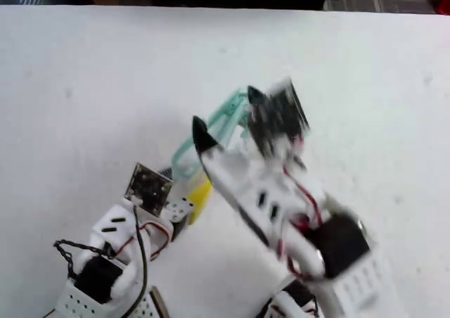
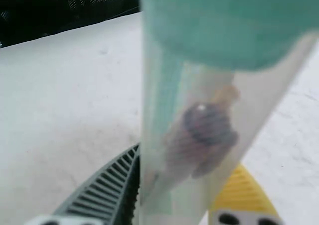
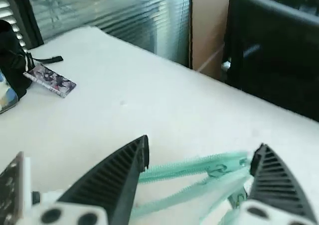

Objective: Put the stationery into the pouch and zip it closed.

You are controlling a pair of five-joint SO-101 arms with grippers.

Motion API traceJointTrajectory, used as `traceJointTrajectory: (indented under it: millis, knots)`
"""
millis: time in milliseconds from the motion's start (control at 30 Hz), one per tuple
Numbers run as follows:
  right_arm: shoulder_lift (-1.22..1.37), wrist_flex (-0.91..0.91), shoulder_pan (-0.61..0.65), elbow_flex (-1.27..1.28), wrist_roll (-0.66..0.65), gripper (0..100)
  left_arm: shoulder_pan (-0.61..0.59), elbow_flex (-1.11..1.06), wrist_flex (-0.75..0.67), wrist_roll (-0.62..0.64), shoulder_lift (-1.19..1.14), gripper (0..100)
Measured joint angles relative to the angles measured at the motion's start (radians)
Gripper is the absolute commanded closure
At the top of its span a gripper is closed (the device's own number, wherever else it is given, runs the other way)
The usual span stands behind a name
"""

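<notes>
Surface: white bench (image 1: 84, 86), plain and matte, meets a dark strip of room along its far edge.
Background: slatted blinds (image 3: 109, 11) and a dark chair (image 3: 269, 46) stand past the bench edge in the right wrist view.
Pouch: clear-walled pouch (image 1: 181, 155) with teal trim lies near mid-bench, between the two arms, angled away from the left arm toward the right arm.
Zipper: teal zipper (image 3: 189, 166) is unzipped, its two toothed tracks spread apart, with a small pull (image 3: 217, 171) at the far end.
Contents: blurred purple item (image 2: 204, 133) shows through the clear wall, inside the pouch; kind cannot be told.
Left end effector: left end effector (image 2: 169, 205) sits low at the near end of the pouch, ribbed grey finger (image 2: 104, 195) on one side and yellow finger (image 2: 241, 192) on the other, clamped on the pouch wall.
Right end effector: right end effector (image 3: 203, 144) hangs over the zipper end of the pouch, black ribbed fingers wide apart, gripping nothing; the zipper tracks pass below the gap.
Contact, right: touching or just above the zipper, cannot tell.
Elsewhere: small printed card (image 3: 50, 79) lies flat on the bench well apart from the pouch, beside a black object (image 3: 12, 51) at the view's edge.
</notes>
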State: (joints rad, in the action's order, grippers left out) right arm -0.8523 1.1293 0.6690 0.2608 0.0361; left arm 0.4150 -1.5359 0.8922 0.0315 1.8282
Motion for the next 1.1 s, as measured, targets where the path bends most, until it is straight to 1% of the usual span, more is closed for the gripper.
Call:
traceJointTrajectory:
  millis: [67, 167, 200, 333, 400, 500, 667, 733, 833, 933, 1000, 1067, 1100]
  knots:
    - [0.138, 0.101, -0.028, -0.164, 0.109, 66.3, 0.000, 0.000, 0.000, 0.000, 0.000, 80]
    - [0.356, 0.287, -0.035, -0.428, 0.295, 66.3, 0.000, 0.000, 0.000, 0.000, 0.000, 80]
    - [0.427, 0.347, -0.038, -0.516, 0.336, 66.3, 0.000, 0.000, 0.000, 0.000, 0.000, 80]
    - [0.663, 0.534, -0.040, -0.819, 0.385, 66.3, 0.000, 0.000, 0.000, 0.000, 0.000, 80]
    - [0.736, 0.560, -0.040, -0.888, 0.390, 66.3, 0.000, 0.000, 0.000, 0.000, 0.000, 80]
    - [0.764, 0.565, -0.040, -0.876, 0.390, 66.4, 0.000, 0.000, 0.000, 0.000, 0.000, 80]
    - [0.758, 0.565, -0.040, -0.750, 0.390, 66.4, 0.000, 0.000, 0.000, 0.000, 0.000, 80]
    - [0.729, 0.565, -0.048, -0.738, 0.390, 66.4, 0.000, 0.000, 0.000, 0.000, 0.000, 80]
    - [0.672, 0.565, -0.058, -0.697, 0.359, 66.4, 0.000, 0.000, 0.000, 0.000, 0.000, 80]
    - [0.664, 0.565, -0.021, -0.629, 0.315, 66.6, 0.000, 0.000, 0.000, 0.000, 0.000, 80]
    - [0.669, 0.565, 0.018, -0.600, 0.278, 70.8, 0.005, 0.000, 0.000, 0.000, 0.000, 79]
    - [0.681, 0.565, 0.048, -0.597, 0.244, 83.3, 0.006, 0.000, 0.002, 0.000, 0.000, 79]
    - [0.689, 0.565, 0.055, -0.601, 0.232, 92.1, 0.006, 0.000, 0.002, 0.000, 0.000, 79]
